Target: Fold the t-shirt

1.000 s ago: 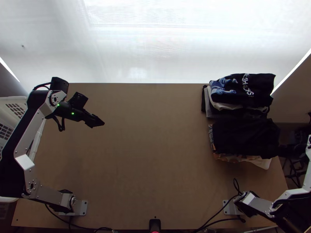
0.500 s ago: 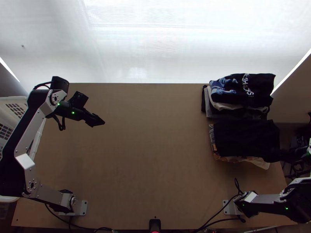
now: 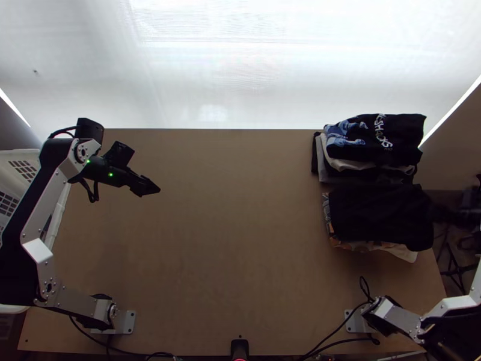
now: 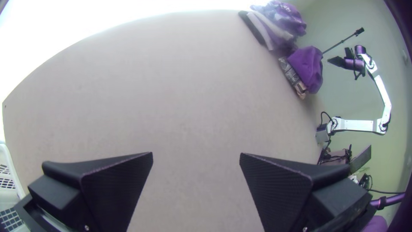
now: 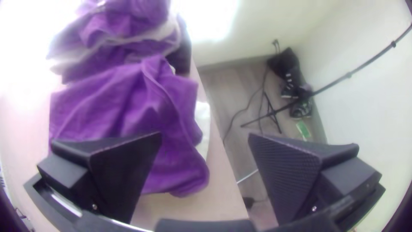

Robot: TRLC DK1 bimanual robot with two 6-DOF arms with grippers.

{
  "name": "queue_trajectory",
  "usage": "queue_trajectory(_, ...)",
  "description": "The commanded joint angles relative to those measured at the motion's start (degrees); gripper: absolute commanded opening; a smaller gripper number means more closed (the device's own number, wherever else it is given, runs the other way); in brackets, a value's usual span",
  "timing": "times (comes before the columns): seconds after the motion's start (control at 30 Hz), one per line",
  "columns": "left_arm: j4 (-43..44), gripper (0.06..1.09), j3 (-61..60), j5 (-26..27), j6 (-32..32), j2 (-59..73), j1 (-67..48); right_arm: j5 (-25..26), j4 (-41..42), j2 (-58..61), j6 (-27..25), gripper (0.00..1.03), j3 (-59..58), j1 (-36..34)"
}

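**Smooth, Soft and Bumpy**

Your table (image 3: 240, 240) looks like smooth, matt wood. Your folded shirts (image 3: 379, 213) are soft, matt cloth with creases. The basket (image 3: 21, 155) looks like hard plastic. Your silver arm parts (image 3: 43, 206) look like smooth metal. Your black fingers (image 4: 116, 184) are matt, with tiny rough lines on their faces.

**Pale room, strong glare beyond the bench (image 3: 240, 240)**

Wooden bench top, plain and flat. Bright white sheet-like surface (image 3: 240, 72) past its far edge, brightest at top centre of top view. Right wrist view: pale wall (image 5: 369, 99), wood-look plank floor (image 5: 231, 81), thin dark pole (image 5: 343, 77) slanting across, splayed stand legs (image 5: 270, 112), loose cable (image 5: 238, 111), dark items (image 5: 285, 64) near the wall.
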Motion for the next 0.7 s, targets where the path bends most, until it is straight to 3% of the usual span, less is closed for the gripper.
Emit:
queue_trajectory(0.0,-0.06,1.04,-0.52,0.31,0.29,-0.29,0.11,0.12,-0.44,1.86,2.24,0.88,7.36,11.7)
queue_trajectory(0.07,-0.06,1.04,-0.61,0.4,0.29,-0.56,0.11,-0.05,-0.88,4.94,2.42,0.77,8.59,14.61)
queue_trajectory(0.13,-0.06,1.04,-0.96,0.48,0.47,-0.73,0.29,-0.67,-0.79,7.84,3.12,0.53,9.82,16.27)
queue_trajectory(0.17,-0.06,1.04,-1.31,0.48,0.64,-0.82,0.29,-1.02,-0.53,9.25,3.38,0.46,10.26,17.07)
queue_trajectory(0.5,-0.15,1.04,-2.01,1.1,1.78,-1.35,2.04,-1.19,0.35,20.85,4.09,0.44,12.63,17.68)
queue_trajectory(0.57,-0.15,1.04,-2.1,1.1,1.96,-1.35,2.57,-1.19,0.53,21.37,4.26,0.32,12.98,17.33)
queue_trajectory(0.67,-0.24,1.04,-2.19,1.1,2.49,-1.17,3.01,-1.11,1.23,22.25,5.14,0.3,13.68,16.19)
